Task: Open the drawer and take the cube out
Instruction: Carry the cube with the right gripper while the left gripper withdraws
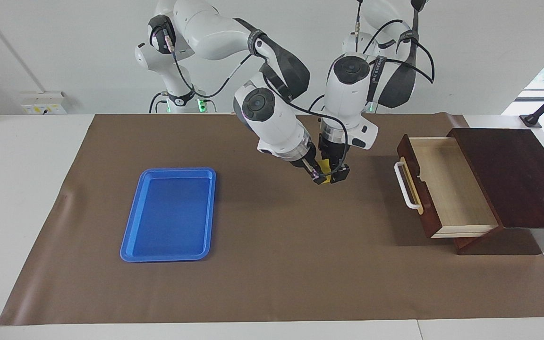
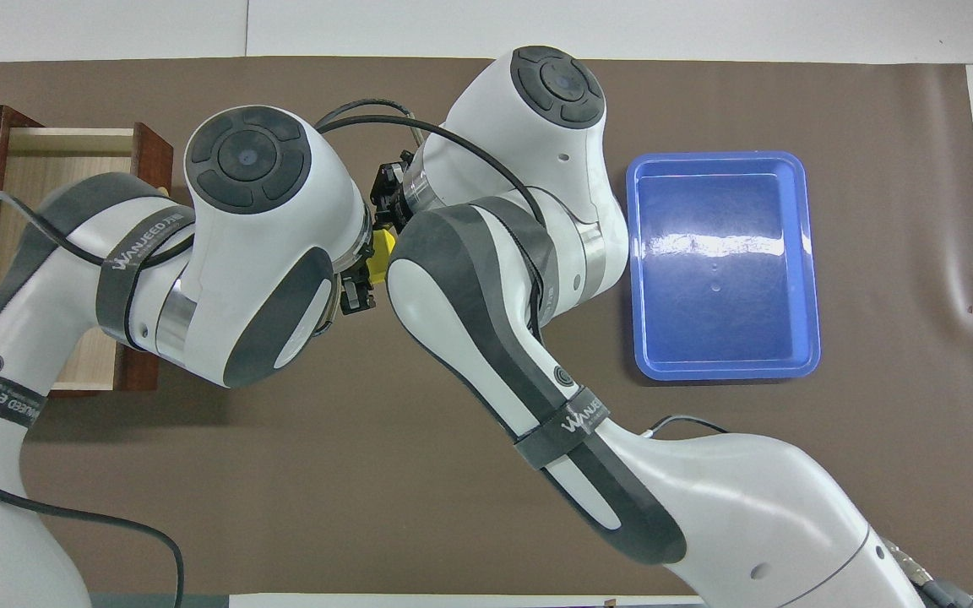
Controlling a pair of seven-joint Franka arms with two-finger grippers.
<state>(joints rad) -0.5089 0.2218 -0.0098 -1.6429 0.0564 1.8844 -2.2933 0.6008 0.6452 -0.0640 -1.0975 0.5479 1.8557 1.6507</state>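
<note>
The small yellow cube (image 1: 325,165) hangs in the air over the middle of the brown mat, between both hands. My right gripper (image 1: 318,175) comes in slantwise and is shut on it. My left gripper (image 1: 337,171) points straight down right beside the cube; whether it still clamps it I cannot tell. From above only a sliver of the cube (image 2: 381,253) shows between the two wrists. The drawer (image 1: 451,189) is pulled out of its dark wooden box at the left arm's end, white handle (image 1: 404,186) toward the table's middle, and its pale inside shows nothing in it.
A flat blue tray (image 1: 168,212) lies on the mat toward the right arm's end with nothing in it. The dark box (image 1: 513,174) stands beside the table's edge. In the overhead view both forearms cover the mat's middle and part of the drawer (image 2: 56,169).
</note>
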